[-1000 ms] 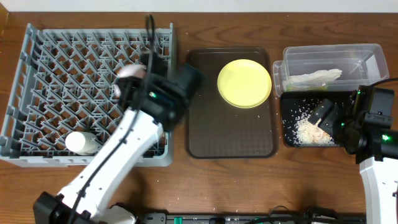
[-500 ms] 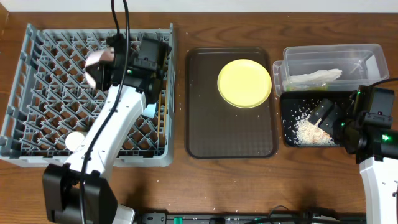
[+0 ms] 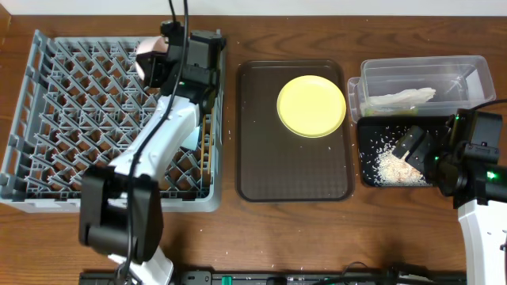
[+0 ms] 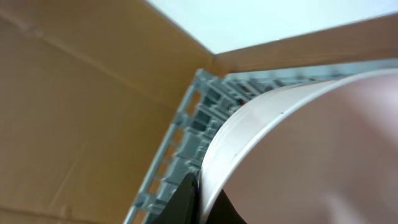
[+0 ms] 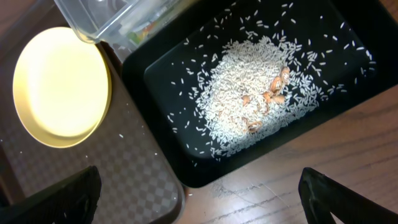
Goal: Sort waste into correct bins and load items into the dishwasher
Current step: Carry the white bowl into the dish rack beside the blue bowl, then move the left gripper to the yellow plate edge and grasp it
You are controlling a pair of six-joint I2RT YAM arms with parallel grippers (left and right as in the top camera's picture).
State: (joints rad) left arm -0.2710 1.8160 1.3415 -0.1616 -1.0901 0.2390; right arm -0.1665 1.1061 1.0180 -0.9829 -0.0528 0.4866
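Snugly against left fingers (image 4: 185,202), white bowl (image 4: 311,155)

No words, numbers or brand names can be read in any of the three views. A small green mark (image 3: 226,279) is seen on the dark bar (image 3: 317,279) at the bottom edge of the overhead view. It is too small to be read.

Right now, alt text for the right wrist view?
A heap of rice scraps lies in the black tray, loose grains around it. The yellow plate sits on the brown tray at left; the open right pincer hangs above.
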